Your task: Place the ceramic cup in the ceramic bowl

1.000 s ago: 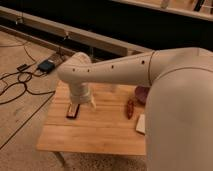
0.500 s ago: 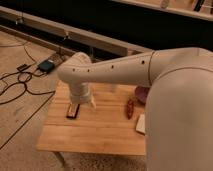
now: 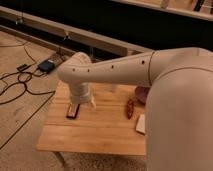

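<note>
**Camera view**

1. Arm and end effector. The arm reaches across the wooden table from the right side, with its wrist turned downward over the left part of the top. The gripper hangs below the wrist, well above the surface. It is near the left edge and closer to the far-left corner than to the near-left one. The wrist housing covers it, so it cannot be told whether it is released, clenched or grasping something.

2. Ceramic cup. The cup cannot be identified with certainty. A pale shape directly under the wrist is part of the gripper. The downward pose well above this spot suggests the cup is not being handled there.

3. Ceramic bowl. The ceramic bowl sits toward the right side, near the far edge. Only its left portion shows, because the arm's large link covers the rest.

4. Other items.
   - A dark flat object lies just beside the gripper, toward the left edge.
   - A reddish-brown elongated object lies just left of the bowl.
   - A white flat rectangle lies closer to the near edge.

5. Assessment. The bowl is well apart from the gripper. A direct path to it crosses the reddish-brown object, so any carry probably needs to lift clear of the surface first.
</note>
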`<state>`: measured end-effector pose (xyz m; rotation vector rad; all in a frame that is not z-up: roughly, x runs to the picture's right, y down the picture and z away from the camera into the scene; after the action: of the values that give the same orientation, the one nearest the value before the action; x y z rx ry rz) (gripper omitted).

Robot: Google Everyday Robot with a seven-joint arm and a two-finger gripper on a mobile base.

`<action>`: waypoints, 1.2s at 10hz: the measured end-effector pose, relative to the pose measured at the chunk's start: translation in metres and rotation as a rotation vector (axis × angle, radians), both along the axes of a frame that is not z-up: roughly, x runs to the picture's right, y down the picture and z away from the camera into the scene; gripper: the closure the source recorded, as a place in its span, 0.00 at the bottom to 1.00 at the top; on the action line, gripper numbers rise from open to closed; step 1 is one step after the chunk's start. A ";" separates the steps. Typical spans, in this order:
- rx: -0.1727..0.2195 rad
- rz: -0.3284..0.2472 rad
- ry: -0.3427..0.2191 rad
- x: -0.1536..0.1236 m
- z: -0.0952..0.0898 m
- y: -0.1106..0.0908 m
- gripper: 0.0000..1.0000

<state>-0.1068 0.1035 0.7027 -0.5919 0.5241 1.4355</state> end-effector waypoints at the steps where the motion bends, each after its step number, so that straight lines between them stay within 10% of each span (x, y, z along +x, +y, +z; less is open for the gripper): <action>1: 0.000 0.000 0.000 0.000 0.000 0.000 0.35; 7: -0.001 -0.008 -0.006 0.000 0.000 0.000 0.35; 12: 0.031 -0.213 -0.081 0.036 0.029 -0.035 0.35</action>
<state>-0.0710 0.0688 0.7318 -0.5503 0.4852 1.2111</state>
